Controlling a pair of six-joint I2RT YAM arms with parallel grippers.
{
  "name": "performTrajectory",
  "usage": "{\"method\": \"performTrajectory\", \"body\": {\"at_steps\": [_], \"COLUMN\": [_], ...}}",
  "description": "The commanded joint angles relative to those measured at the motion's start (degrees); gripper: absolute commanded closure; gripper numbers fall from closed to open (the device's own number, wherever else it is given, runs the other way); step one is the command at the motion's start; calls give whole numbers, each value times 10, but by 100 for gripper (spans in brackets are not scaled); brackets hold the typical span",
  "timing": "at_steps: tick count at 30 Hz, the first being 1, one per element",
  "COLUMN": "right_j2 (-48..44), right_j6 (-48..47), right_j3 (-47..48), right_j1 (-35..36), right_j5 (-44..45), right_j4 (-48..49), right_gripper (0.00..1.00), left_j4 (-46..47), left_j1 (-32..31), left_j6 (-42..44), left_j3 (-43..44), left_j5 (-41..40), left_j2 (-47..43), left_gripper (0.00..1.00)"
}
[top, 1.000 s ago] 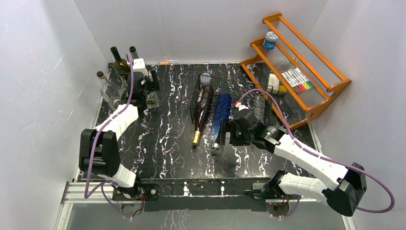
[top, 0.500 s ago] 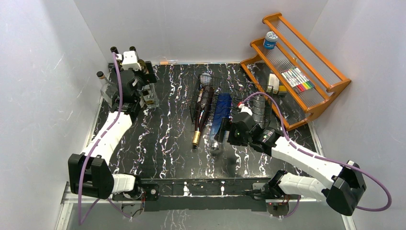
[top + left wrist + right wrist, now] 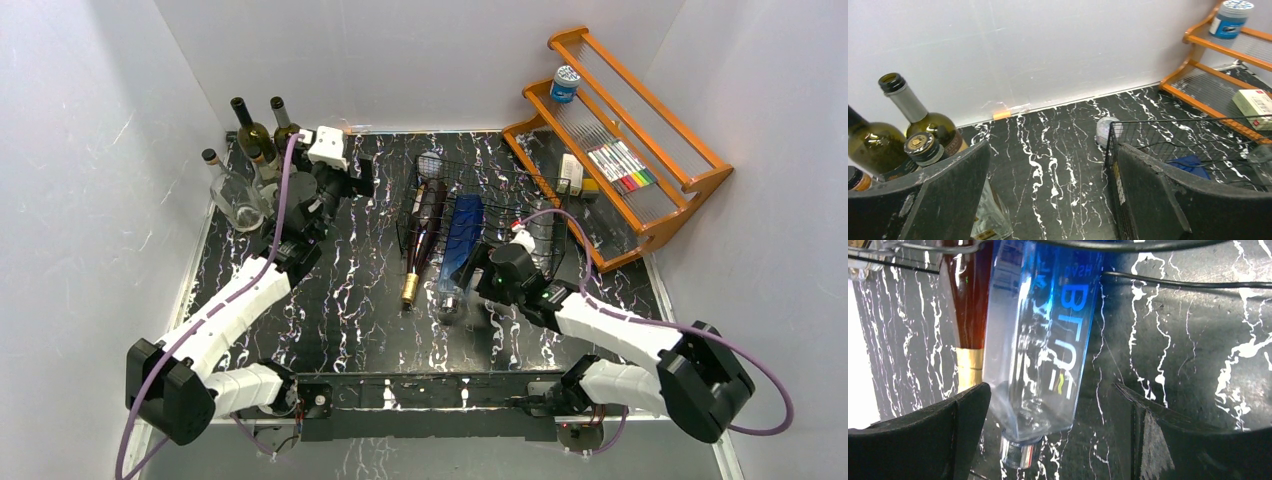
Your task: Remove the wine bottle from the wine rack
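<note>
Where your wine rack sits: the wine rack (image 3: 497, 195) stands at the back middle of the marble table (image 3: 340, 300), just left of the orange shelf (image 3: 650, 150).
Blue bottle: the blue bottle (image 3: 1040, 330) lies in one cradle of the rack with its neck toward your arms' bases. Its silver cap (image 3: 1017, 452) sticks out past the front wire, low over the table.
Dark bottle: a dark red bottle (image 3: 425, 225) with gold foil on its neck lies in the next cradle to the left, just beside the blue one.
Grey bottle: a grey bottle (image 3: 541, 225) lies further right in the rack, partly crossed by your right arm's cable.
Right gripper: your right gripper (image 3: 1050, 390) is spread wide, one finger on either side of the blue bottle's neck end. A gap shows on each side, so nothing is clamped.
Left gripper: your left gripper (image 3: 1048, 147) is also spread wide and empty, above bare table between the upright bottles and the rack's left end.
Upright bottles: green bottles (image 3: 923, 125) stand in the back left corner against the wall, with a clear glass vessel (image 3: 240, 205) near them.
Shelf contents: a blue jar (image 3: 565, 83) with a white lid stands on the upper tier and coloured markers (image 3: 620, 165) lie lower down.
</note>
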Motion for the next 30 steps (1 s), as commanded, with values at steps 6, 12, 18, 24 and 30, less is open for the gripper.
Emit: {"method": "performTrajectory", "body": {"at_steps": [6,12,18,24,30], "right_j2": [89,121,152,162,188], "right_j6": [3,30,54,90,103], "right_j3": [-15,-33,-48,-83,-87], "right_j1": [-17,-18,-20,-25,-34], "right_j5": [-54,-38,-37,-32,-48], "right_j4": [197,272,327,413,444], "right_gripper": [2,2,2,2,2], "left_j4": [48,53,54,54,52], "left_j1": [-26,-29,-30,-30,-30], "left_j6": [21,23,24,22,17], "left_j3": [-15,-18,-20,-19,-18], "left_j5": [3,5,7,15,22], "left_j2": [-16,-20,-16,-15,-14], "left_gripper": [2,2,2,2,2]}}
